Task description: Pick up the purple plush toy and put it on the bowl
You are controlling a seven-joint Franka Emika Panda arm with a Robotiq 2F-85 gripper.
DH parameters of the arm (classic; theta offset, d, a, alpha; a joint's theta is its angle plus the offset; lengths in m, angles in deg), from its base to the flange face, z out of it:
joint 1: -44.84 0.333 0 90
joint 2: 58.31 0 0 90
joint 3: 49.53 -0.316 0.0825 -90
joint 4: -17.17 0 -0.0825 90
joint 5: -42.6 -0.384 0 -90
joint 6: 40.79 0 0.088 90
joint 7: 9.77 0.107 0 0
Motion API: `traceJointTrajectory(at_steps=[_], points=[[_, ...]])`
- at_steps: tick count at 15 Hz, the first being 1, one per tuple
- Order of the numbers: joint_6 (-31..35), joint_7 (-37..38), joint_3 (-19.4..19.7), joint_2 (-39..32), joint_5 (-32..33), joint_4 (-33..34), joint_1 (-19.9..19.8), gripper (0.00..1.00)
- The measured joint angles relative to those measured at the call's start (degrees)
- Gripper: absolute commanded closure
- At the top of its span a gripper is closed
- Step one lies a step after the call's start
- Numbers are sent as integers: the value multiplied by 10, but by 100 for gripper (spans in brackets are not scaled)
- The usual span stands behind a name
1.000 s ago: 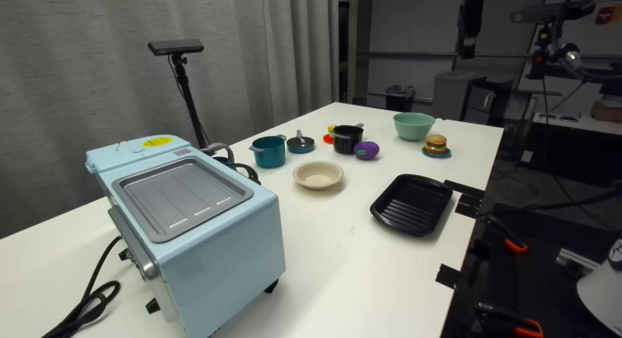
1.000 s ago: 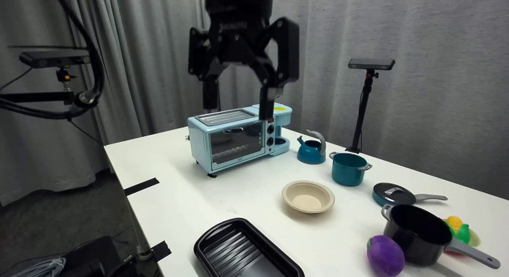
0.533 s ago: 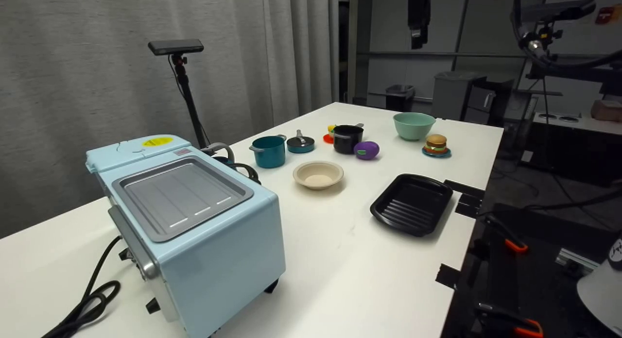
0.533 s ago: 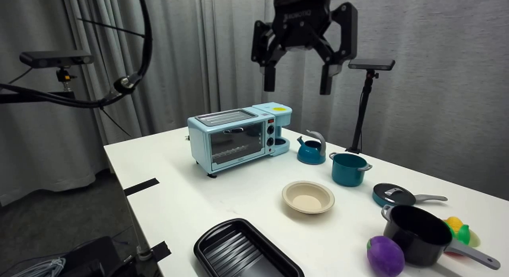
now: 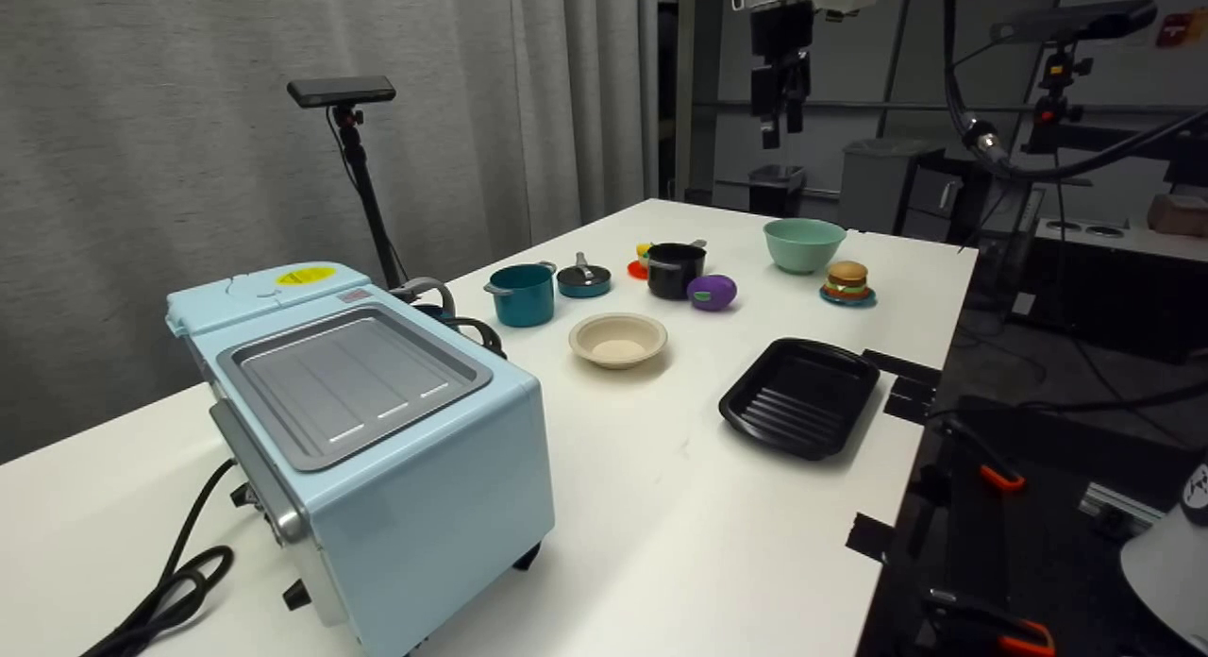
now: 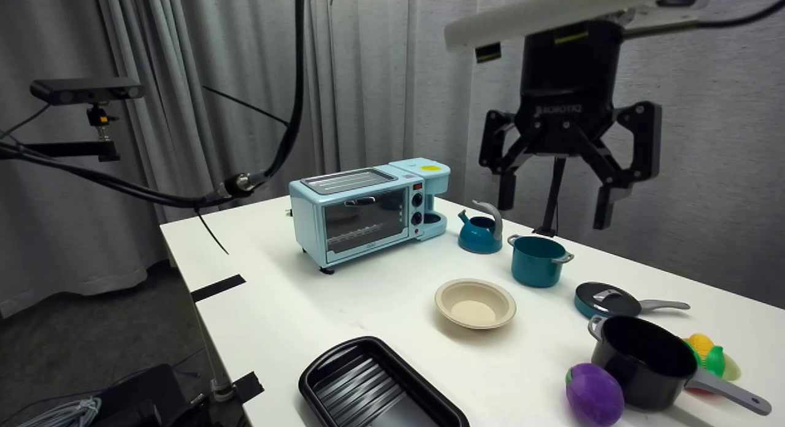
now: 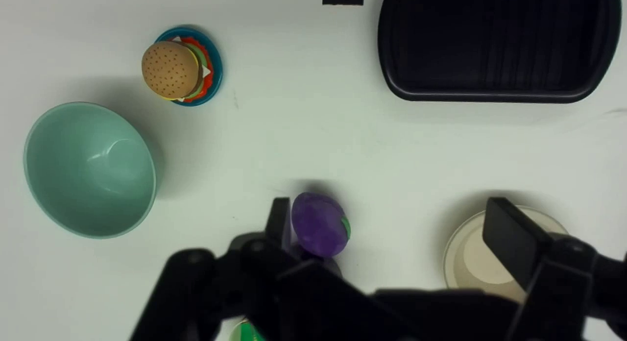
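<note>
The purple plush toy [image 5: 712, 293] is a smooth dark purple lump with a green patch. It lies on the white table against or close beside the black pot, and also shows in an exterior view [image 6: 593, 395] and in the wrist view [image 7: 321, 226]. The bowl [image 6: 475, 304] is shallow, cream and empty; it also shows in an exterior view [image 5: 618, 341] and in the wrist view [image 7: 482, 262], partly hidden by a finger. My gripper [image 6: 554, 213] is open and empty, high above the table. In the wrist view [image 7: 389, 208] the toy appears just inside the left finger.
The black pot [image 6: 641, 362] stands beside the toy, its grey handle pointing away. A teal pot [image 6: 536, 261], a lidded pan [image 6: 607, 299], a black tray [image 5: 802, 397], a green bowl [image 5: 802, 245], a burger [image 5: 846, 281] and a blue toaster oven [image 5: 425, 468] stand around.
My open gripper has moved right, then down, in an exterior view, coming toward the toy's side of the table. More of the arm now shows. The toy and bowl have not moved.
</note>
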Motion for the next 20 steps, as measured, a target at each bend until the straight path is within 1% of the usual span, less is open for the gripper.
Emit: traceJointTrajectory(at_steps=[2, 5, 11, 13, 16, 20], points=[[24, 13, 1, -27, -11, 6, -11, 0], [27, 20, 1, -57, -24, 27, -21, 0], [33, 26, 0, -65, -25, 33, -22, 0], [61, 43, -2, -81, -25, 31, -22, 0], [115, 75, -3, -124, -25, 31, -22, 0], [166, 100, -8, -178, -25, 32, -22, 0]])
